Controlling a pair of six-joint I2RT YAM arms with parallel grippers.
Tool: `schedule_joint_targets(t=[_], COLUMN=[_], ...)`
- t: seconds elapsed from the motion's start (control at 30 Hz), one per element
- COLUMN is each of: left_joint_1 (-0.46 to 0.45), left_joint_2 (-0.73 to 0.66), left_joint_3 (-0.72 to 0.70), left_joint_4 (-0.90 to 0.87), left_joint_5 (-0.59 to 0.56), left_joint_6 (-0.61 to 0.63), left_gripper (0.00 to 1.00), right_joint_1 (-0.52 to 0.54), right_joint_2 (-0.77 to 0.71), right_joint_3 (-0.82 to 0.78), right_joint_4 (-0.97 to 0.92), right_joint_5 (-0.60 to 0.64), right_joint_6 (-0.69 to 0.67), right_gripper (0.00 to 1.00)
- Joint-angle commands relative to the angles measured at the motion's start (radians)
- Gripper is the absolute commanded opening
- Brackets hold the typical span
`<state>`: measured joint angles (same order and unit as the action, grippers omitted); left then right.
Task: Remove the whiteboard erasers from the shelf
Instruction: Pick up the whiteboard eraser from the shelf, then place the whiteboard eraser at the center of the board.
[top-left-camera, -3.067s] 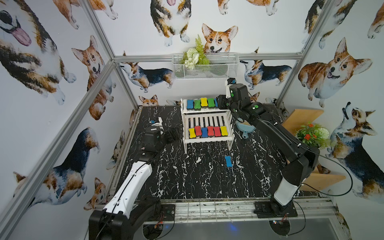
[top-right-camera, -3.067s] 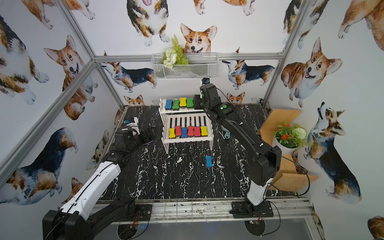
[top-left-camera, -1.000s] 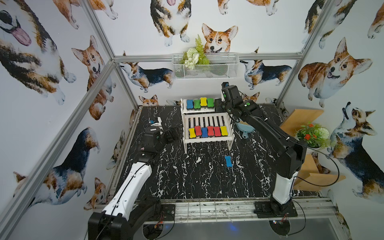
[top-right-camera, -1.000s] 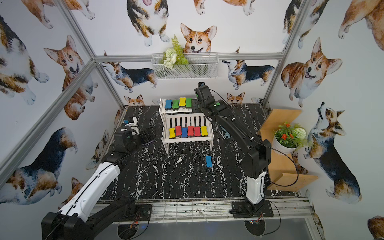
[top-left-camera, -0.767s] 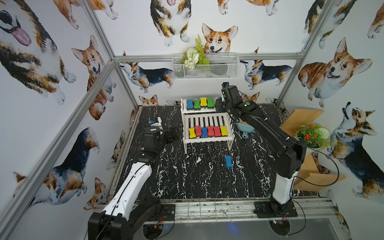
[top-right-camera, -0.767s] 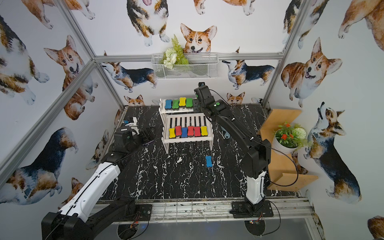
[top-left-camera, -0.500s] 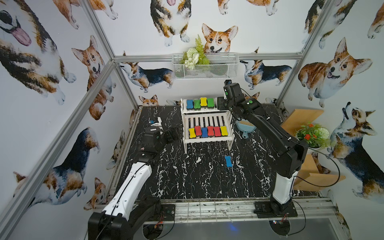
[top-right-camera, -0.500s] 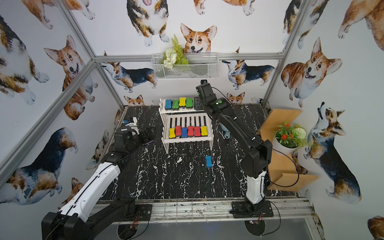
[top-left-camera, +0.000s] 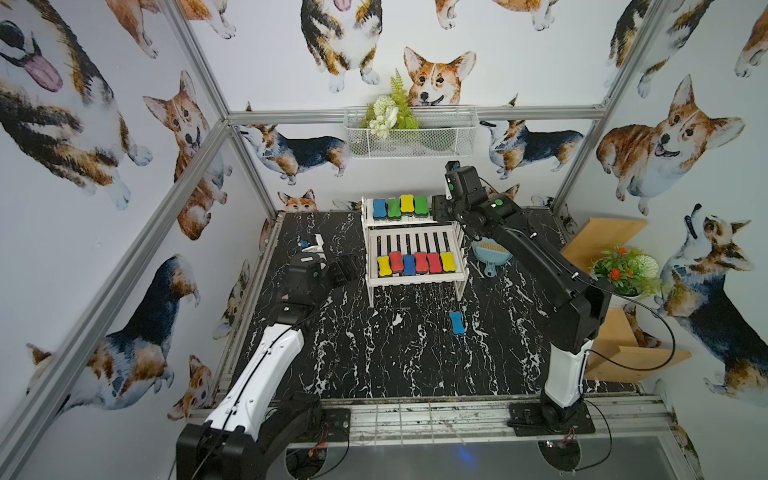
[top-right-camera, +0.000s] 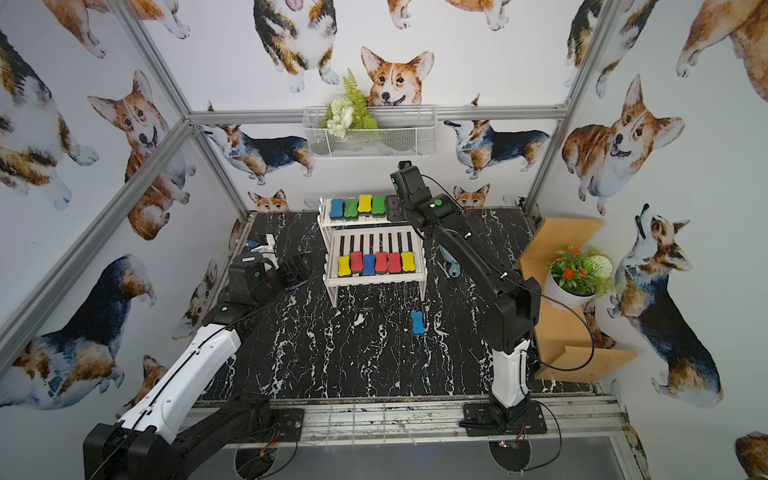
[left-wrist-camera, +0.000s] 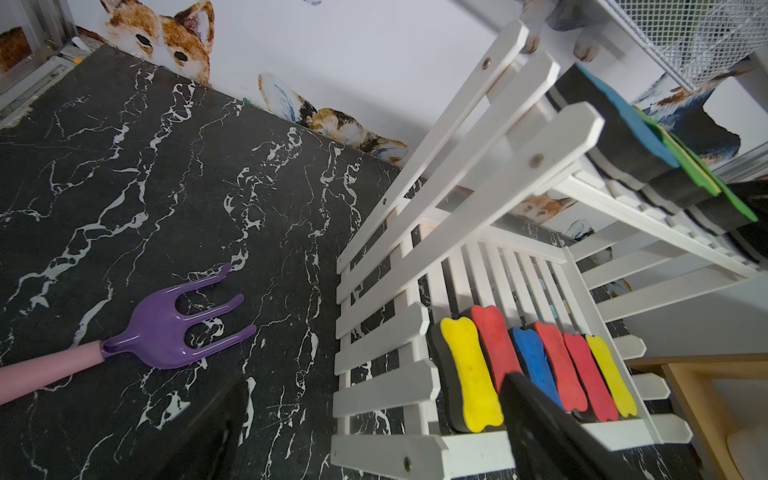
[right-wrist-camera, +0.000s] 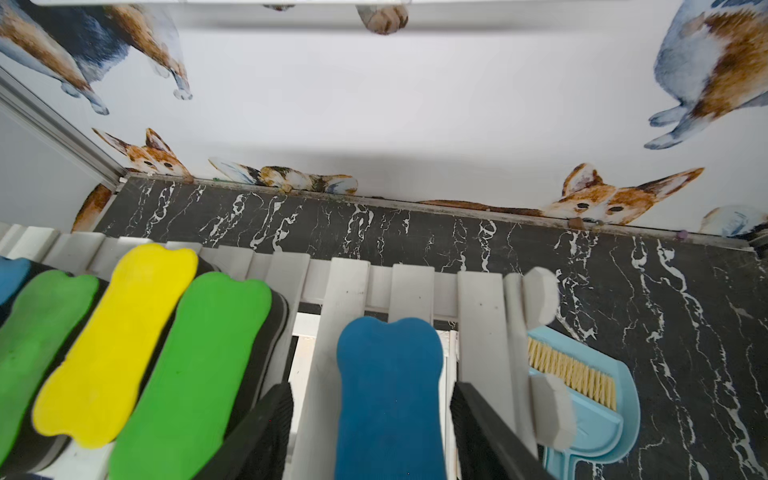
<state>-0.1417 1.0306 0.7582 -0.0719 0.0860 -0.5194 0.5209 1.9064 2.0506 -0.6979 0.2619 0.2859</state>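
Jaws of the right gripper (right-wrist-camera: 370, 390) straddle a blue eraser (right-wrist-camera: 388, 419) on the shelf (right-wrist-camera: 349, 286) at lower centre, unclamped; left gripper (left-wrist-camera: 370, 380) gapes wide and empty along the bottom edge.

In both top views you are seeing the right gripper (top-left-camera: 436, 208) only as a small dark block, its fingertips too small to tell apart. In the right wrist view the bottom edge is cutting off the blue eraser (right-wrist-camera: 388, 395) between the fingers (right-wrist-camera: 266, 432), so you are not able to judge contact. The right arm (top-left-camera: 536, 255) is hiding part of the dustpan (top-left-camera: 498, 258), and the purple fork (left-wrist-camera: 178, 328) is running off the left wrist view's edge.
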Motion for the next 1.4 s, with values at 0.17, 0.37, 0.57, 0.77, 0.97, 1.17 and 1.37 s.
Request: schedule_joint_targets(t=[0.17,0.37,0.57,0.77,0.97,1.17,1.37], left_joint_1=[0.001,0.000,0.001,-0.001,-0.001,-0.001,-0.001], left_joint_2=[-0.002,-0.006,-0.013,-0.020,-0.020,-0.025,-0.026], left_joint_3=[0.007,0.006,0.006,0.005,0.005,0.005,0.007], left_joint_4=[0.010,0.010,0.010,0.009,0.010,0.009,0.005], left_joint_5=[0.003,-0.001,-0.004,-0.010,-0.008,-0.011,-0.014], left_joint_6=[0.012,0.012,0.010,0.010,0.011,0.013,0.016], left_gripper=[1.00,0.99,0.99,0.99,1.00,0.99,0.99], right_joint_1=[-0.002,0.007,0.082,0.249,0.417,0.464,0.472], right_joint_2=[-0.001,-0.071,-0.335,-0.662,-0.856,-0.832,-0.649], right_joint_3=[0.002,-0.003,-0.336,-0.826,-1.195,-1.423,-1.488], right_joint_4=[-0.006,-0.001,0.113,0.259,0.339,0.545,0.741], right_joint_5=[-0.012,-0.004,0.036,0.113,0.174,0.158,0.163], right_joint_6=[0.016,0.028,0.099,0.299,0.516,0.585,0.591], right_gripper=[0.46,0.36,0.34,0.32,0.32,0.32,0.32])
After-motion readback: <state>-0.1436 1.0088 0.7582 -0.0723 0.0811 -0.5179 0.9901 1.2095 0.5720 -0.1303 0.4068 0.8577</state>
